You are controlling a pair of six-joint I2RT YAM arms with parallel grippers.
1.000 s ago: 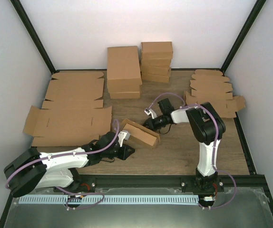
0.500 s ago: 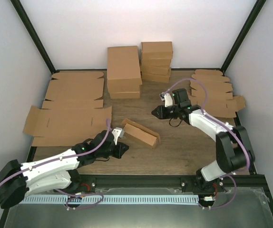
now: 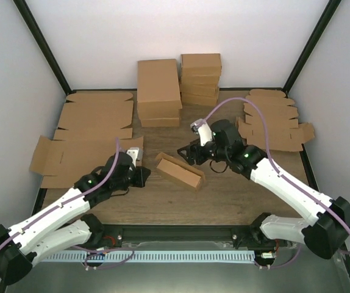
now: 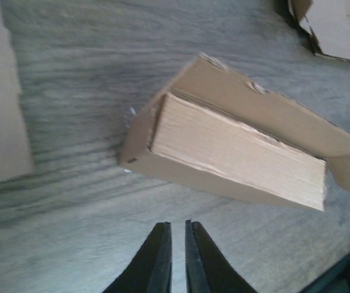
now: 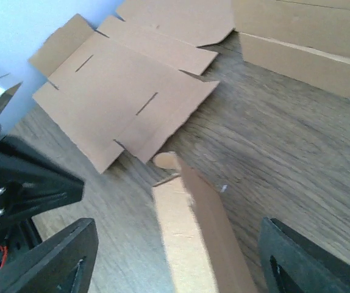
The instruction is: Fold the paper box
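No legible text, label, brand, number or sign appears in any view. The paper box (image 3: 180,171), the flat cardboard blanks (image 3: 89,155) and the stacked cartons (image 3: 158,88) present plain brown, unprinted surfaces.

The setting looks like a robotics lab's test cell, not a home or a shop. A wood-grain desk (image 3: 236,195) is closed in by plain white walls (image 3: 163,30) set in black frame posts (image 3: 41,46). Two white robot arms, the left arm (image 3: 53,217) and the right arm (image 3: 288,183), are bolted to a black rail (image 3: 181,234) at the desk's near edge. Stacks of brown cartons (image 3: 158,88) stand at the desk's far edge. Flat cardboard blanks (image 3: 96,122) lie along both of its sides, probably stock for repeated trials.
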